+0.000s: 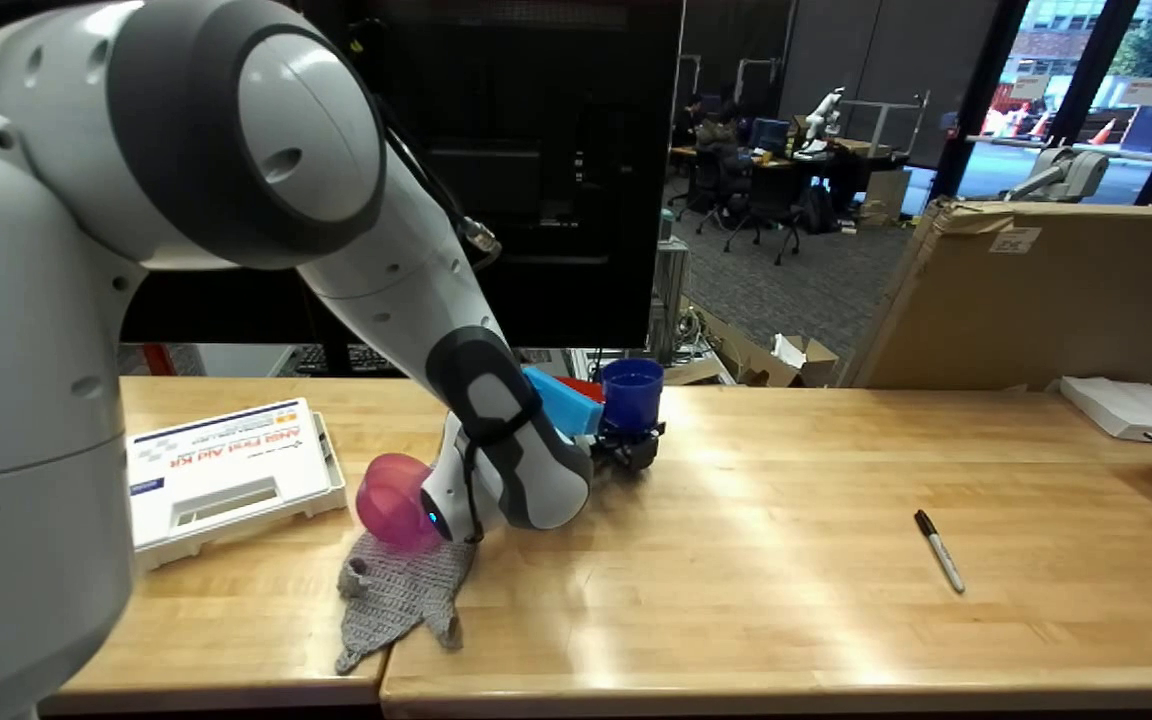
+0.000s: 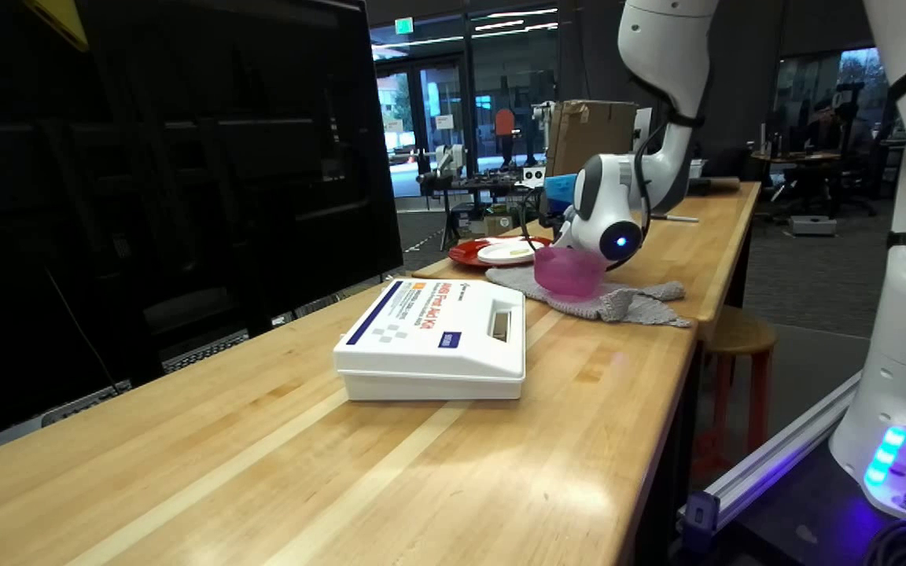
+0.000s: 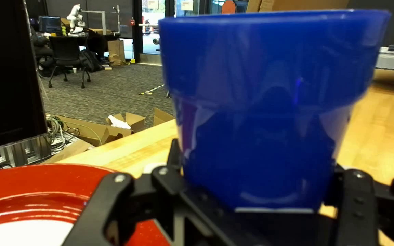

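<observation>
A blue cup (image 3: 272,102) stands upright between the fingers of my gripper (image 3: 257,169) in the wrist view. Both black fingers press against its lower sides, so the jaws are closed around it. An exterior view shows the cup (image 1: 633,392) rising above the gripper (image 1: 629,447) close over the tabletop; whether its base touches the wood cannot be told. A light-blue piece (image 1: 563,402) shows beside the wrist. Left of the gripper in the wrist view lies a red plate (image 3: 91,177), with a white plate (image 3: 22,234) on it.
Beneath the forearm, a translucent pink bowl (image 1: 391,500) rests on a grey knitted cloth (image 1: 401,595). The white first aid kit (image 2: 437,338) lies nearby. A black marker (image 1: 939,550) is on the wooden table (image 1: 736,600). A large dark monitor (image 1: 536,280) borders the back edge.
</observation>
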### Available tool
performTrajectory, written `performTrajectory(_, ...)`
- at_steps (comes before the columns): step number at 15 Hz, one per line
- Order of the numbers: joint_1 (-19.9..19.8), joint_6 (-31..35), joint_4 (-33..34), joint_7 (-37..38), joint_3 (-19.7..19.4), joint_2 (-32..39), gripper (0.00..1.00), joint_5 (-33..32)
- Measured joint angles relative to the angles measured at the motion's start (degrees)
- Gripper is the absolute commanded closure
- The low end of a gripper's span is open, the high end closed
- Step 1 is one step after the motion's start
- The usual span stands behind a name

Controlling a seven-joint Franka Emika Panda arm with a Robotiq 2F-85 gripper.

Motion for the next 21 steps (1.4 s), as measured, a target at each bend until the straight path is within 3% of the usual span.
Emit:
performTrajectory(10, 0.27, 1.99, -0.02, -1.68, -4.15, -6.38, 0.42, 0.00)
performTrajectory(17, 1.84, 4.95, -5.45, -7.42, -4.25, -13.97, 0.42, 0.00)
performTrajectory(21, -7.24, 5.89, -10.67, -10.95, 6.28, -20.98, 0.42, 0.00)
